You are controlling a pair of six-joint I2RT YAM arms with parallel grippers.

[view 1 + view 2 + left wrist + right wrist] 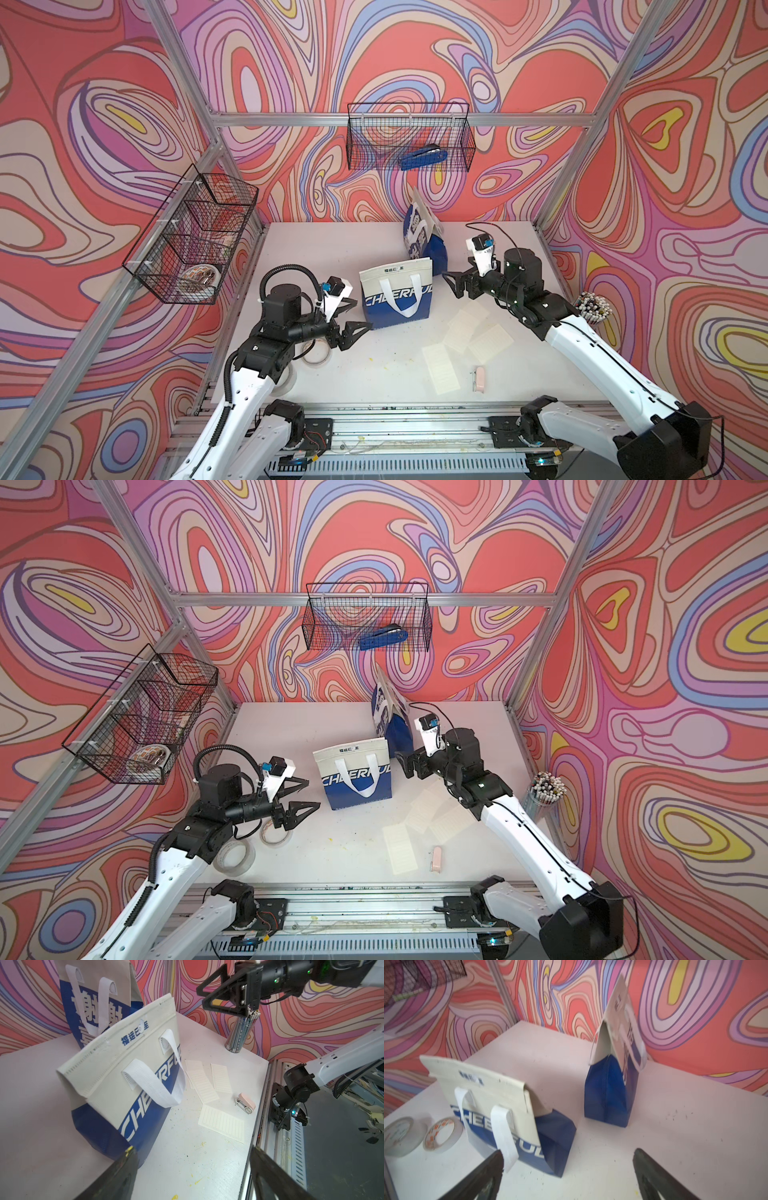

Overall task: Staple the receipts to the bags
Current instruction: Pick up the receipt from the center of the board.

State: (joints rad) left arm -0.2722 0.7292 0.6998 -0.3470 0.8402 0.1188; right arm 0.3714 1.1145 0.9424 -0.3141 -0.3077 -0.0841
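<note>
Two blue-and-white bags stand upright mid-table. The bag lettered CHEERFUL [397, 291] [353, 771] [124, 1084] [500, 1105] is nearer; the one with Chinese characters [424, 237] [388, 712] [93, 1007] [612, 1084] stands behind it. Several white receipts [478, 332] [440, 816] [204, 1082] lie flat to the right, one apart [440, 368] [221, 1123]. My left gripper [362, 314] [312, 793] [192, 1149] is open by the CHEERFUL bag's lower left corner. My right gripper [453, 282] [401, 760] [568, 1151] is open and empty at that bag's right edge.
A small pink stapler [479, 378] [436, 858] [246, 1103] lies near the front edge. A blue stapler [424, 158] [384, 636] sits in the back wall's wire basket [409, 112]. Tape rolls [318, 353] [235, 856] [442, 1136] lie left. A pencil cup [592, 307] [241, 1034] stands right.
</note>
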